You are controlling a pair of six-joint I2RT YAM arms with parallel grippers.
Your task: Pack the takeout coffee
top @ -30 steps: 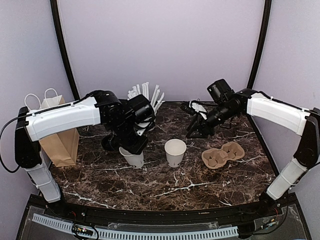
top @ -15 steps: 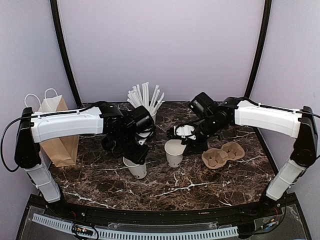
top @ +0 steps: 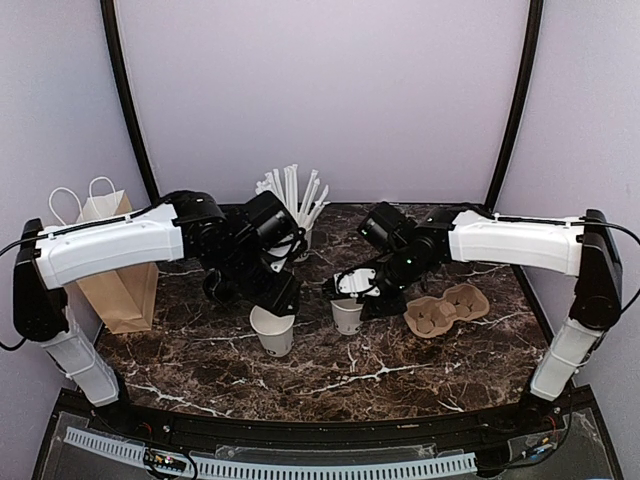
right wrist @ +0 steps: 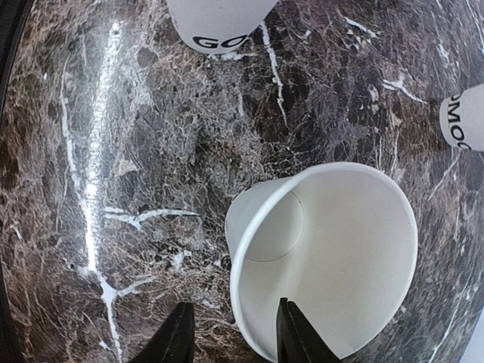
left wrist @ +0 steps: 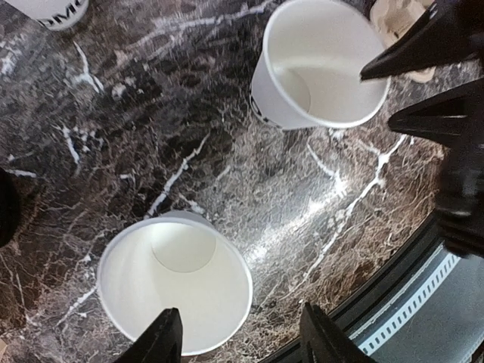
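The table (top: 400,365) is patterned as dark brown-black marble with white veins. The centre cup (top: 347,316) and the nearer cup (top: 274,332) are seen as white, lettered in what seems black. The bag (top: 118,285) is coloured brown, the carrier (top: 445,308) tan, the straws (top: 290,188) white.

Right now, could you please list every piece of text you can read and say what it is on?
"GO", rest cut off: white cup at the top edge, right wrist view.
"OMOC", partial: white cup at the right edge, same view.
Lettering on the corner cup and the upper open cup, left wrist view: unreadable.
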